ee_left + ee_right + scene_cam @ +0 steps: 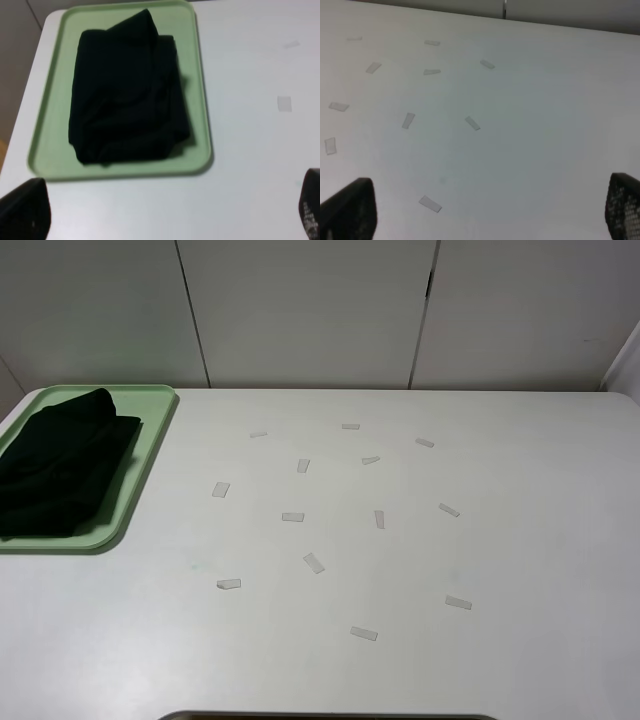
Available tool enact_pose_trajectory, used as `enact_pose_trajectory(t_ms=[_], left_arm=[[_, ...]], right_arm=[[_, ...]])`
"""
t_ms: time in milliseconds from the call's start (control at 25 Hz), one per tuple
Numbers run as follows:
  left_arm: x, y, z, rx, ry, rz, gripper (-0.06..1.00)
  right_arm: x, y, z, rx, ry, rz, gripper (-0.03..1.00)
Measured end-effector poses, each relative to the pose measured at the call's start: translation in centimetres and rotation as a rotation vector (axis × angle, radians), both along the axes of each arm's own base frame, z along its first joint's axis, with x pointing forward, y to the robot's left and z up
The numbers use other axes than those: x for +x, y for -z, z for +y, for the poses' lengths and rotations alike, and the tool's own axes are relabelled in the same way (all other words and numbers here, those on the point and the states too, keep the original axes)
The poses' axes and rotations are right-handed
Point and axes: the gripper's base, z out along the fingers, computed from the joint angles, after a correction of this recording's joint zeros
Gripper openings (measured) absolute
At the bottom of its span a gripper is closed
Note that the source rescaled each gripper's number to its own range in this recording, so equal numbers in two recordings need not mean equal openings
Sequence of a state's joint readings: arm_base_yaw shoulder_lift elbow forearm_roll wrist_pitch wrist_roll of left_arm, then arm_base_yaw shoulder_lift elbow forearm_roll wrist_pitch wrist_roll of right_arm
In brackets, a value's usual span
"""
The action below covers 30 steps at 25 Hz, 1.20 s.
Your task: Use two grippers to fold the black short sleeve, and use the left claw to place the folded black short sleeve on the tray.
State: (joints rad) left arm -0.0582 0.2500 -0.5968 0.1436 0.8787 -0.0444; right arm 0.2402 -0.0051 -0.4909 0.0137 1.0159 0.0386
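Judging from how things lie, only the withdrawal is left to be done well. Both sets of fingers are spread wide and empty: the left gripper (165, 212) hangs just short of the tray's near rim, the right gripper (490, 210) over bare tabletop (420, 560) dotted with tape strips (314, 562). Any retreat should be made upward and clear, so the rim is not nudged. Farther off, at the far left corner, the folded shirt (60, 465) lies inside the tray (150, 455), one fold slightly raised.

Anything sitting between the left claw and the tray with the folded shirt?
No. In the left wrist view, only bare white table lies between the open left claw and the near rim of the tray, where the black short sleeve lies folded.
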Motion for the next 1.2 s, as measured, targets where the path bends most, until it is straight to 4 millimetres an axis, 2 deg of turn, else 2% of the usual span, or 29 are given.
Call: enact_pose_trajectory(t_ms=[160, 480, 800, 1200], left_arm=[[-2.0, 1.3, 0.2, -0.008, -0.014, 0.056, 1.00], [-3.0, 3.4, -0.1, -0.039, -0.001, 0.089, 1.00], [-3.9, 3.7, 0.0, -0.043, 0.000, 0.040, 1.00], [-4.2, 3.8, 0.0, -0.045, 0.002, 0.024, 1.00]], right_arm=[[0.0, 0.0, 0.0, 0.000, 0.000, 0.000, 1.00], [0.0, 0.0, 0.0, 0.000, 0.000, 0.000, 1.00], [0.0, 0.0, 0.0, 0.000, 0.000, 0.000, 1.00], [0.0, 0.0, 0.0, 0.000, 0.000, 0.000, 1.00]])
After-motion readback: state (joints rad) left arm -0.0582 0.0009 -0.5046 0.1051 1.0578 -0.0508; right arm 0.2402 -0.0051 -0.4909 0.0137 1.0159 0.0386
